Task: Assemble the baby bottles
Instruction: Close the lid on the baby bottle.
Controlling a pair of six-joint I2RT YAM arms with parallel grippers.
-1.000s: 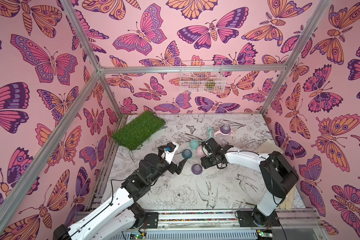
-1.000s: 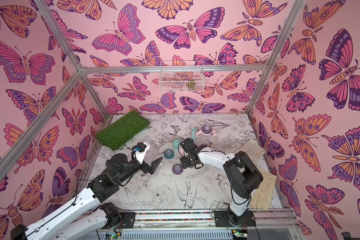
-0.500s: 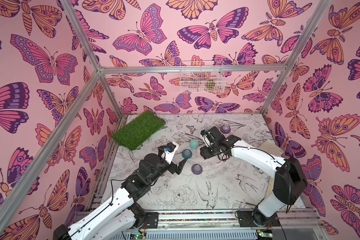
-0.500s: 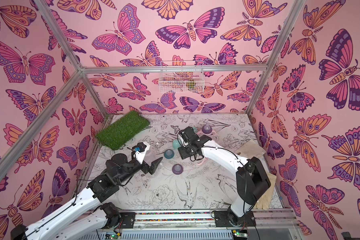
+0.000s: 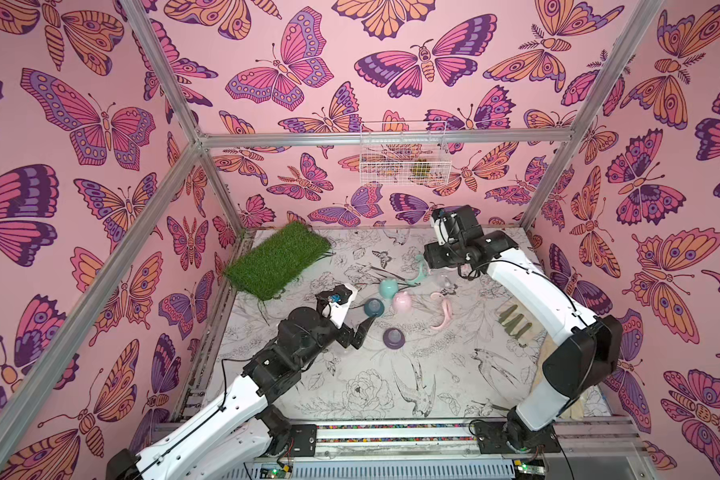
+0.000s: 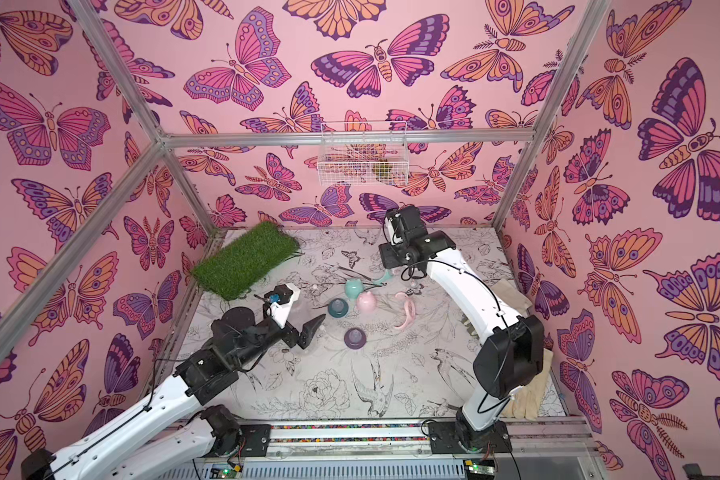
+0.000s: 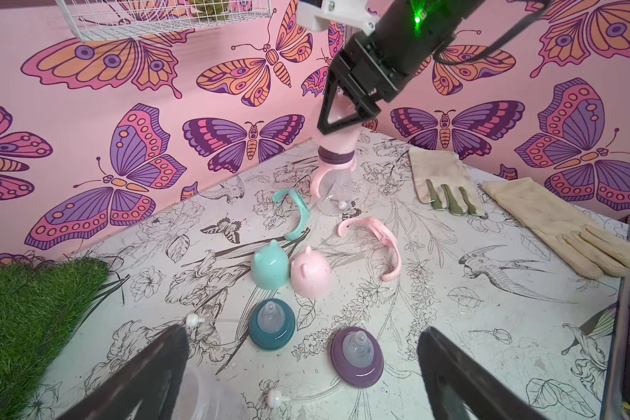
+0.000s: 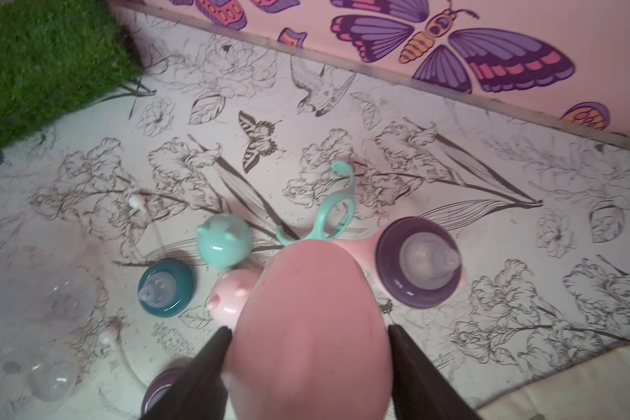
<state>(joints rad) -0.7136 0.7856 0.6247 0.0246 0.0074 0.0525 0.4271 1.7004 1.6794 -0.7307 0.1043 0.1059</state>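
- R gripper (image 8: 308,329): jaws are clamped on the held pink cap (image 7: 337,140), dome pinched on both sides.
- L gripper (image 7: 302,331): jaws are spread wide, nothing is held. It is held high over the front of the desk (image 7: 488,327), above the gap btw. teal collar (image 7: 271,323) & loose purple collar (image 7: 357,356).
- Bottle (image 7: 333,196) is stood near the back wall, w/ fitted purple collar (image 8: 390,254) & fitted pink ring (image 7: 317,178) on it.
- Its nipple (image 8: 428,258) is seen uncovered in R wrist view, so the cap is judged not yet seated, only held close by the collar.
- Loose mid-desk: teal cap (image 7: 270,267) & loose pink cap (image 7: 310,272) side by side, seemingly touching. Also teal handle ring (image 7: 295,214), just beside the bottle, & pink handle ring (image 7: 375,243). Clear bodies (image 8: 62,302) are lying blurred toward the L arm's side.
- Risk: the cap is offset from the collar. If it is lowered off-centre, the rim can be caught & the empty, light bottle tipped, since nothing braces it & the L jaws are well apart from it.
- Risk: the smooth dome can be twisted or squeezed out of the jaws when it is pressed down.
- Risk: a toppled bottle would prob. be knocked into the teal handle ring.
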